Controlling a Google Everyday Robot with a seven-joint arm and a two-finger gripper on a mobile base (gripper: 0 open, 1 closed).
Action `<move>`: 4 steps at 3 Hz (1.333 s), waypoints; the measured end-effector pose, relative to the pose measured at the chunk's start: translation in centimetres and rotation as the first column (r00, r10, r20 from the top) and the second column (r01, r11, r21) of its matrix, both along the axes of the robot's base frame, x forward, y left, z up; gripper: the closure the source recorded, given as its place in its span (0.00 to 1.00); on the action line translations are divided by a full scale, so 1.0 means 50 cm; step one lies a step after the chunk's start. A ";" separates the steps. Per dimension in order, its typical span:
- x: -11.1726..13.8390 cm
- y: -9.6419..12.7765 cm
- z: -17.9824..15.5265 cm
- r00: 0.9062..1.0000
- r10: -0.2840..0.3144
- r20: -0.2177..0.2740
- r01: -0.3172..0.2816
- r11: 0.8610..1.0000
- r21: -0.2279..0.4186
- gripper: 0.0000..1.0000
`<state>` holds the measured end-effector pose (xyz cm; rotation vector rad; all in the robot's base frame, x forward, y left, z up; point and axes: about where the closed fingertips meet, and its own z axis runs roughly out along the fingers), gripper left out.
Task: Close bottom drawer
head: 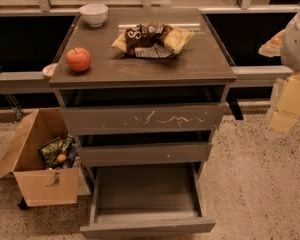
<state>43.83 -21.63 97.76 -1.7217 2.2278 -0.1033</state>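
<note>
The bottom drawer [147, 227] stands pulled far out at the foot of the cabinet [140, 69]. The gripper [287, 106] hangs right of the cabinet, apart from it; it is open and holding nothing. An apple [78, 59], a bowl [94, 14] and a snack bag [152, 40] sit on the cabinet. A cardboard box [40, 184] stands to its left on the speckled floor [255, 184].

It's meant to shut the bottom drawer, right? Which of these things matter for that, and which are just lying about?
For the job:
bottom drawer, pulled wide open
gripper, at the right edge, not touching it

Just lying about:
apple
white bowl
snack bag
cardboard box
</note>
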 end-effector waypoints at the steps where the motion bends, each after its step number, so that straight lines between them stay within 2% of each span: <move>1: 0.001 0.001 -0.001 1.000 0.002 0.007 -0.002 1.000 -0.001 0.00; 2: -0.004 0.027 -0.114 0.993 0.114 -0.026 -0.113 0.993 0.032 0.00; 3: -0.027 0.062 -0.276 0.977 0.206 -0.062 -0.199 0.974 0.103 0.00; 4: -0.072 0.117 -0.505 0.950 0.286 -0.122 -0.254 0.941 0.225 0.00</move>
